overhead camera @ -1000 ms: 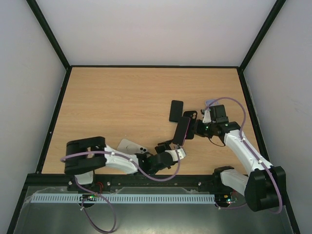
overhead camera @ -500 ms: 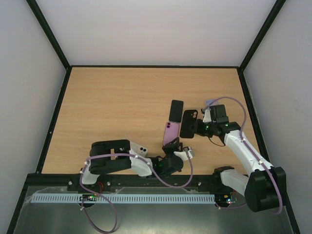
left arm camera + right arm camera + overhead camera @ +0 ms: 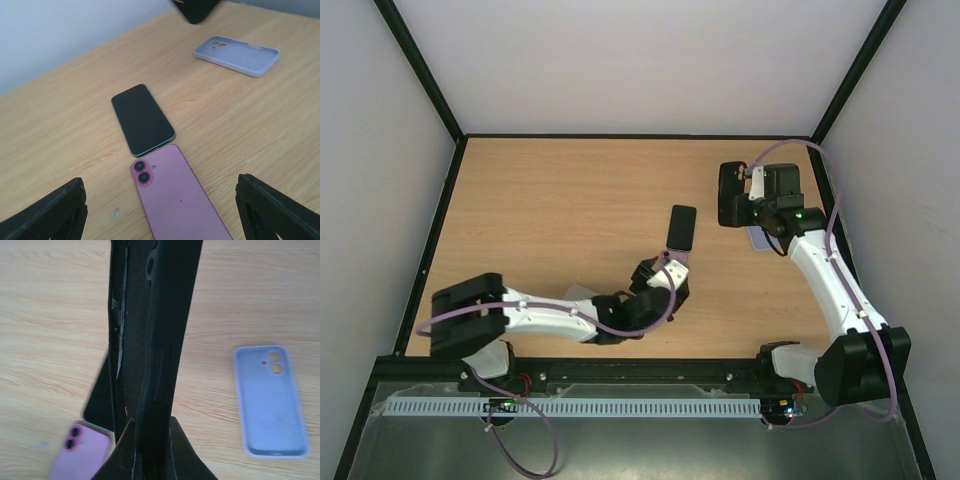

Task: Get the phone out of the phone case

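Black case lifted away; pink phone lies flat, cameras farthest.

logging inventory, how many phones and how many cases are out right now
phones: 2, dark phone, pink phone
cases: 2, black case in the right fingers, lilac case
total: 4
pale shape, mostly hidden: not counted
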Robot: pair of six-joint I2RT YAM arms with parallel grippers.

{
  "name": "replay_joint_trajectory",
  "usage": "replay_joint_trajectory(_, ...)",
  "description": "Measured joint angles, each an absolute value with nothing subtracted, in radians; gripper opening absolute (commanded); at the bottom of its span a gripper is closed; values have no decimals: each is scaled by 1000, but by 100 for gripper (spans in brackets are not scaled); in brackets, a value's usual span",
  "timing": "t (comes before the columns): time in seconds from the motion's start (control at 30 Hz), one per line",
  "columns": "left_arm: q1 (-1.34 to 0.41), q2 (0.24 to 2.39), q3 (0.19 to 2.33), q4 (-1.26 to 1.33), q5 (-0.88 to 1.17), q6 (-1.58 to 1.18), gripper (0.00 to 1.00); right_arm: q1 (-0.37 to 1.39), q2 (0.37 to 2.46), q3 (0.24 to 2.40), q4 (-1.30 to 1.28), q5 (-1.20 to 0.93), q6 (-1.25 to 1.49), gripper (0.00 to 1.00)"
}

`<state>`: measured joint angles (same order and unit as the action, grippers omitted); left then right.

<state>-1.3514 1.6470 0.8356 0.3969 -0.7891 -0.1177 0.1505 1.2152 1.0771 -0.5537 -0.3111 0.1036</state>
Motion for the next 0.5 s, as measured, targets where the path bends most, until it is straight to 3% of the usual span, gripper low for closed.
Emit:
replay_joint_trajectory(0.23,-1232,1478,809,134,-664,-458,91,150,1259,1018,-549,-170,-92,2)
replay_joint_trajectory(0.5,-1083,1284,614,-4,-471,-687,91,147,1446,1021,-574,-167,-151,2)
